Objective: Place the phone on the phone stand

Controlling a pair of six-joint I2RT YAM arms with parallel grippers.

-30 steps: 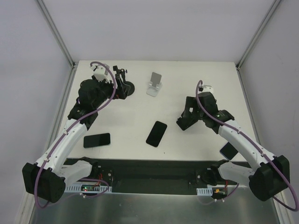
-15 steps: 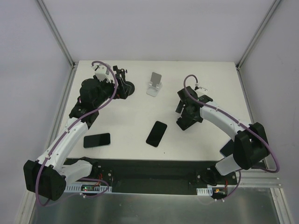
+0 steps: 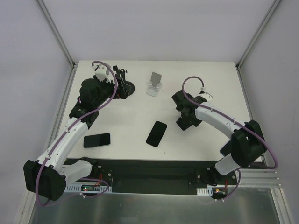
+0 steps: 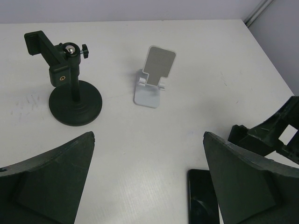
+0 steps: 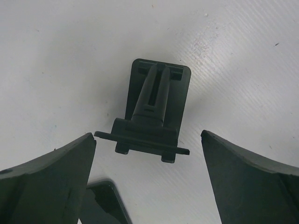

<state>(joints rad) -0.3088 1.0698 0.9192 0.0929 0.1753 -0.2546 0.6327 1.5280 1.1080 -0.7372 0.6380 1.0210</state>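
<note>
The right gripper is wide open, holding nothing, over a small black phone stand. The black phone lies flat on the table near that stand. The left gripper is wide open and empty too, by what looks like a clamp stand.

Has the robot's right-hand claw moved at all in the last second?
Yes. The right gripper has shifted a little left in the top view, closer to the white phone stand, which stayed put.
</note>
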